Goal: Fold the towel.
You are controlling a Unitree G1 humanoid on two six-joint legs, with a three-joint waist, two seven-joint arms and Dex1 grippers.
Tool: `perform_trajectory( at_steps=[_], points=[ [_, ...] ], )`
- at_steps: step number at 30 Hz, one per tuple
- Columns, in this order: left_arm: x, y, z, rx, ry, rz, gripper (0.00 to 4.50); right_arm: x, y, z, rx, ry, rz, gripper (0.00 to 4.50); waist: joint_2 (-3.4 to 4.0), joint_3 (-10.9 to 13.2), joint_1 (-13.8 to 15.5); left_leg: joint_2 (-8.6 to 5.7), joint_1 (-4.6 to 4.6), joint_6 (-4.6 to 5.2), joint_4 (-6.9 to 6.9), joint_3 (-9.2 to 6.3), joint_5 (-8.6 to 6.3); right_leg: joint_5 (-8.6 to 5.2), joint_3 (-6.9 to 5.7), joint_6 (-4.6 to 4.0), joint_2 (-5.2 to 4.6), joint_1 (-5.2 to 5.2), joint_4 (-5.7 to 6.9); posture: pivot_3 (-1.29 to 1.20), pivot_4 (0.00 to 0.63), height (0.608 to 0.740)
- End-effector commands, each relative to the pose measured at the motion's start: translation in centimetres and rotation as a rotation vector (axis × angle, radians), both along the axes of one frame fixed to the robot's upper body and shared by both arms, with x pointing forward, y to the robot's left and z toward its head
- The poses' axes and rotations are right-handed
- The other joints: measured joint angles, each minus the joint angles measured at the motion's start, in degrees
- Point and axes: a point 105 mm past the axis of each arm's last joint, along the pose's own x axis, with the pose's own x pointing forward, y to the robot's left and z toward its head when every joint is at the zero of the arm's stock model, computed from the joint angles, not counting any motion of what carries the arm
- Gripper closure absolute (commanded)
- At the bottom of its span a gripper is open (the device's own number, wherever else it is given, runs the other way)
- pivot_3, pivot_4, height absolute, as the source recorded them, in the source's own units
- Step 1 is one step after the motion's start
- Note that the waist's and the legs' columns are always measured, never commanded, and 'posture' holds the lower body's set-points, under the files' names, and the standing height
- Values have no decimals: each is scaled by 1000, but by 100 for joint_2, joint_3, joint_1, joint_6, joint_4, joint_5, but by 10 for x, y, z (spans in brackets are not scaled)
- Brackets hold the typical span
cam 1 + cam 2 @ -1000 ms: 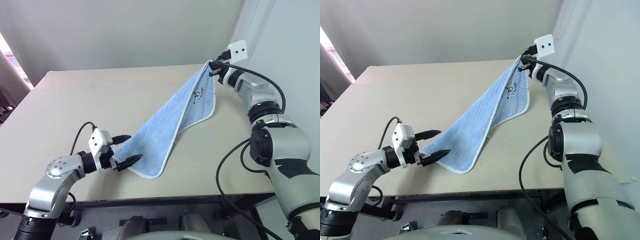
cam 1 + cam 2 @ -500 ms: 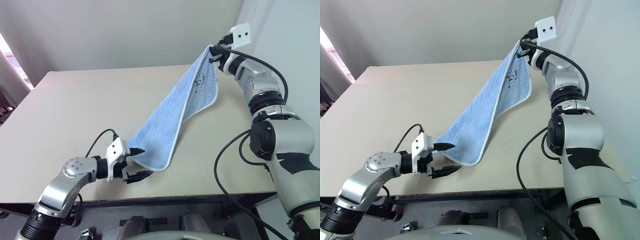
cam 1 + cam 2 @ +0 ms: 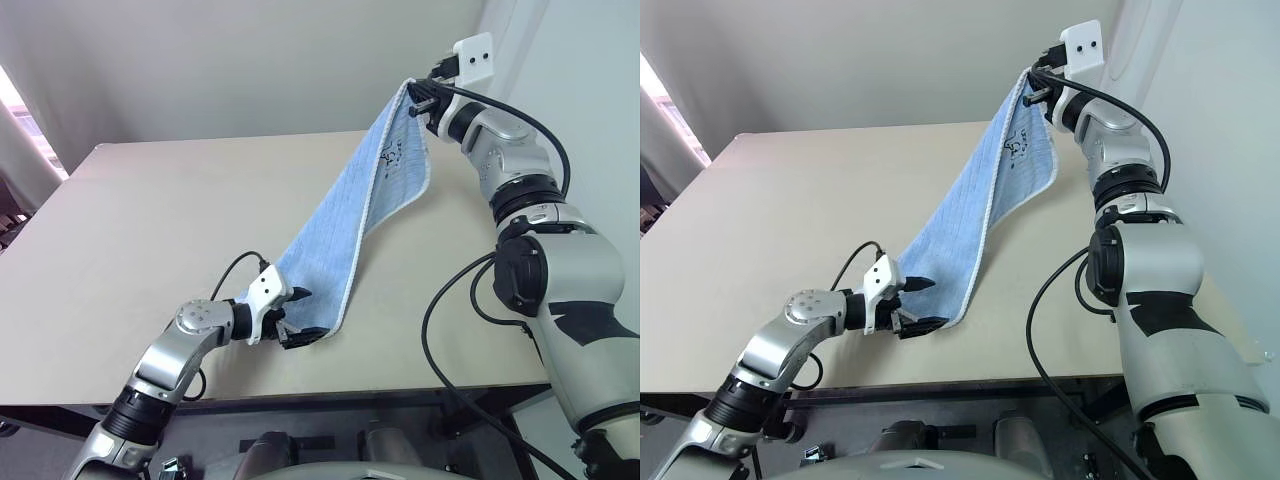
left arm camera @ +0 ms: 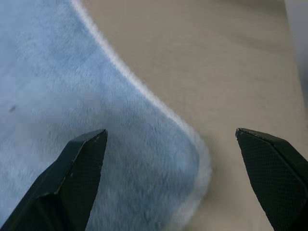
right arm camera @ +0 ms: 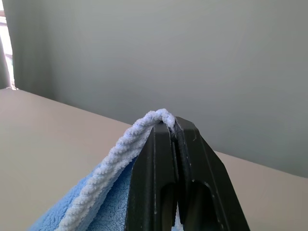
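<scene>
Hanging from the right end effector, which is pinched tight on one upper corner, the towel stretches down in a long slanted drape to the tabletop, where its lowest corner rests near the front edge. The left end effector sits right at that low corner with its two black fingers spread wide, one on either side of the rounded, white-edged tip, holding nothing as yet; in the left wrist view the corner lies between the fingertips, though whether a finger already touches the cloth is hard to say from here. The towel looks light and very limp: it sags and folds on itself along the hanging span, so it will not keep any shape unsupported and will follow whichever corner is pulled. The terry pile should offer good friction, and nothing about it is fragile. The stitched cream edging seems the firmest part, so the sensible place to take hold is that lower corner, biting across the hem rather than the soft middle, which would simply bunch up.
</scene>
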Motion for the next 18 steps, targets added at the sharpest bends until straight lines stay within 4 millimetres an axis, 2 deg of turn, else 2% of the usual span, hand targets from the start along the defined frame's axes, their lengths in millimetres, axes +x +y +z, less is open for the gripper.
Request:
perform_trajectory(
  at_steps=[1, 5, 17, 18],
  points=[
    [-2, -2, 7, 32, -11, -59, 0, -4, 3, 30, 10, -99, 10, 4465, 0, 0, -1, 0, 0, 0, -1, 0, 0, 1, 0, 3, 0, -1, 2, 0, 0, 731],
    [-9, -6, -1, 106, 51, -139, 0, -3, 1, 26, 9, -93, -4, 4465, 0, 0, 7, -1, 0, 0, -1, -1, 0, -3, 0, 1, 1, 0, 6, 0, 0, 731],
    [6, -21, -23, 268, 84, -143, 0, -2, -2, 24, 3, -90, -23, 4465, 0, 0, 10, -2, 2, 0, 2, -3, 0, 2, 0, 13, 0, 3, 7, 0, 0, 731],
    [7, -21, -24, 267, 81, -136, 177, -2, -2, 23, 2, -90, -24, 4491, 0, 0, 12, -2, 2, 0, 2, -3, 0, 2, 0, 13, 0, 3, 7, 0, 0, 731]
  ],
)
